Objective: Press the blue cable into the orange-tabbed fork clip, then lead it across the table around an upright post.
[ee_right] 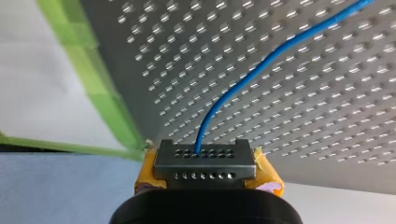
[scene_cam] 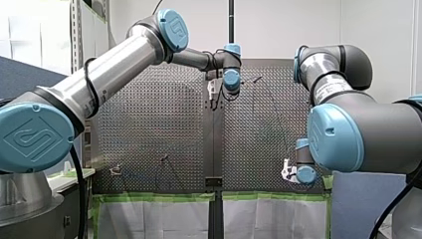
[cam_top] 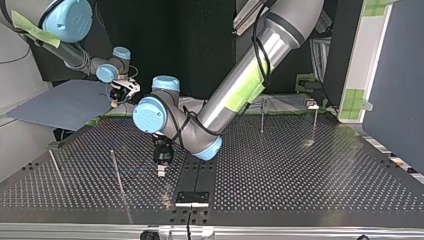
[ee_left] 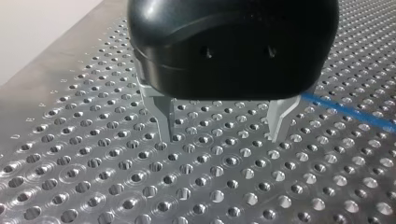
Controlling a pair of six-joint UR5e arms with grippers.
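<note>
My left gripper [ee_left: 222,127] is hanging low over the perforated table [ee_left: 116,186], out toward the middle of it, and its two metal fingers [ee_left: 164,121] are standing apart with nothing between them. Their tips are pointing down at the holes, very close to the surface; I cannot tell whether they are touching it. The blue cable [ee_left: 345,108] is stretched above the table just beside this gripper, outside the gap, running past one finger and going out of sight behind the black gripper body.

My right gripper [ee_right: 205,161] is sitting at the table's edge, at the top view's far left, beside a strip of green tape [ee_right: 107,100]. It is closed, with the cable's end pinched at its tip: the yellow pads [ee_right: 268,176] are showing on either side of the perforated metal tip, and the cable is rising out of that tip, bending and then stretching away across the table.

In the top view a thin upright post [cam_top: 117,172] is standing to the left of my left gripper, near it but clearly apart.
</note>
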